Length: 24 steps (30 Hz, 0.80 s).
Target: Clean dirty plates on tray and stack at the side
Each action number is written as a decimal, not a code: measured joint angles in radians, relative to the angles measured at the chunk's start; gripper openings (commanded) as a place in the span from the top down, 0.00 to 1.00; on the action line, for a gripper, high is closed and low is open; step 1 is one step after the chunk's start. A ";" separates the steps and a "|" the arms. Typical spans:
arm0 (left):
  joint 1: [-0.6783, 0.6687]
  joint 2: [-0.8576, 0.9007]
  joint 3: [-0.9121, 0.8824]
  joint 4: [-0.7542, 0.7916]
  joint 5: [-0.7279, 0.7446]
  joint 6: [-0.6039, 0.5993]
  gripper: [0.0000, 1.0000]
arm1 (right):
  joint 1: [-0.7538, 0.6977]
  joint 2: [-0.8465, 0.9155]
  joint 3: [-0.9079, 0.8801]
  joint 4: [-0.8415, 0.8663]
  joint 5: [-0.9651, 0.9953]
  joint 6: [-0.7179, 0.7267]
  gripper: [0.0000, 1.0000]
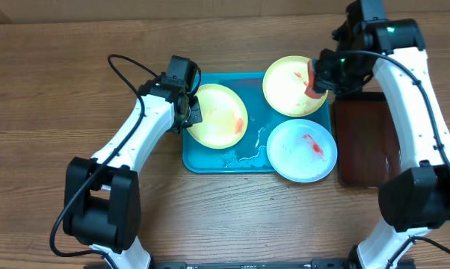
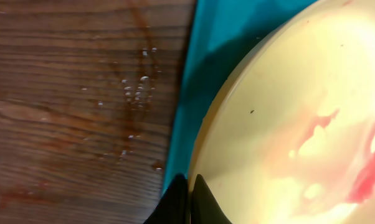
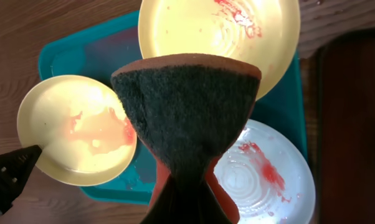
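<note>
On the turquoise tray lie three sauce-smeared plates: a left yellow-green plate, a far yellow-green plate and, nearer on the right, a white-bluish plate. The left gripper has its jaws pinched narrowly on the left yellow-green plate's left rim. The right gripper, jaws clamped on a sponge, hangs over the far yellow-green plate's right edge, beside a dark tray.

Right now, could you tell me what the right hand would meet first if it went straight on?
Probably the upper yellow-rimmed plate: the right hand holds its sponge over that plate's right edge, sponge leading. Depth is unclear, so the blue tray beside it is possible.
</note>
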 measured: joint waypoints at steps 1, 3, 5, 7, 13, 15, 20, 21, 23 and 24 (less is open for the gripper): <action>-0.008 -0.002 0.000 -0.010 -0.019 0.002 0.96 | -0.008 -0.006 0.000 -0.007 -0.001 -0.002 0.96; -0.027 -0.006 0.004 -0.033 -0.052 0.005 0.96 | -0.024 -0.012 0.000 -0.016 -0.001 -0.004 0.96; -0.051 -0.006 0.021 -0.063 -0.090 0.008 0.96 | -0.042 -0.015 0.000 -0.024 -0.001 -0.006 0.96; -0.072 -0.006 0.049 -0.098 -0.132 0.008 0.96 | -0.061 -0.015 0.000 -0.027 -0.002 -0.007 0.96; -0.111 -0.012 0.146 -0.175 -0.263 0.012 0.96 | -0.110 -0.015 0.000 -0.040 -0.008 -0.022 0.96; -0.117 -0.017 0.158 -0.188 -0.304 0.013 0.96 | -0.120 -0.016 0.000 -0.045 -0.008 -0.024 0.96; -0.148 -0.019 0.172 -0.221 -0.431 0.015 0.96 | -0.146 -0.019 0.000 -0.050 -0.008 -0.031 0.96; -0.158 -0.019 0.172 -0.228 -0.457 0.016 0.96 | -0.150 -0.019 0.000 -0.050 -0.008 -0.032 0.96; -0.182 -0.019 0.172 -0.239 -0.502 0.016 0.96 | -0.153 -0.019 0.000 -0.050 -0.008 -0.035 0.96; -0.193 -0.019 0.172 -0.242 -0.520 0.016 0.96 | -0.154 -0.019 0.000 -0.050 -0.008 -0.035 0.96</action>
